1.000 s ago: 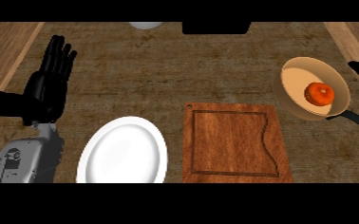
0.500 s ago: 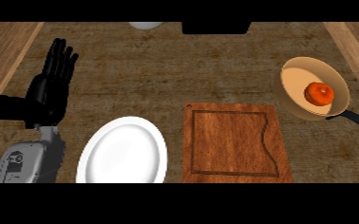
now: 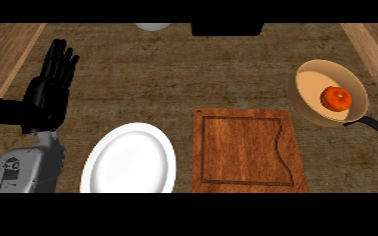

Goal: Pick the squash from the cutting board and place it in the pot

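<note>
Judging by layout, task is seen as done: squash (image 3: 337, 98) lodged in pot (image 3: 313, 81), cutting board (image 3: 247, 152) bare; left hand (image 3: 46, 97) held wide at left edge

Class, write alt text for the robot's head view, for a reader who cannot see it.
An orange squash lies in a tan pot at the counter's right. A bare wooden cutting board sits lower middle, a white plate to its left. The black left hand rests open at the left edge, fingers up.
</note>
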`<action>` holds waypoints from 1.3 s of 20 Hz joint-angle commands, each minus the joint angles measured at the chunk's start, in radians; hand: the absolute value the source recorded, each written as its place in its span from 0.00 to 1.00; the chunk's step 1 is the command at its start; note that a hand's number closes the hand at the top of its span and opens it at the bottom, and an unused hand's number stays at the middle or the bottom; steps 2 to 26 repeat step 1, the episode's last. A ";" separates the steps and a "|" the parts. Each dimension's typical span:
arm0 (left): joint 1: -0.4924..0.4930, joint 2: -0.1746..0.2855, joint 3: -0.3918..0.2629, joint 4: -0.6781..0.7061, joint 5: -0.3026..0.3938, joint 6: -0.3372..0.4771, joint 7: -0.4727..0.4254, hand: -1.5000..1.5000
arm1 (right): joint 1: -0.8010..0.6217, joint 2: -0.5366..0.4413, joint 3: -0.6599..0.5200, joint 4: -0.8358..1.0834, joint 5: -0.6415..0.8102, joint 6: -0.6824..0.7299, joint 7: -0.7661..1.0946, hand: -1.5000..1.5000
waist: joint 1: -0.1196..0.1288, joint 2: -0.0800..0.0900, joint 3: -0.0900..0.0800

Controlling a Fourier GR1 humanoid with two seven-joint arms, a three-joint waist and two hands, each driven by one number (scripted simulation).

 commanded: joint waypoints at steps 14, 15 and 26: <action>-0.086 -0.021 -0.005 0.071 -0.008 0.019 -0.004 0.50 | 0.073 -0.033 -0.081 0.022 -0.080 0.057 -0.033 0.00 | -0.004 0.001 0.000; -0.086 -0.021 -0.005 0.071 -0.008 0.019 -0.004 0.50 | 0.073 -0.033 -0.081 0.022 -0.080 0.057 -0.033 0.00 | -0.004 0.001 0.000; -0.086 -0.021 -0.005 0.071 -0.008 0.019 -0.004 0.50 | 0.073 -0.033 -0.081 0.022 -0.080 0.057 -0.033 0.00 | -0.004 0.001 0.000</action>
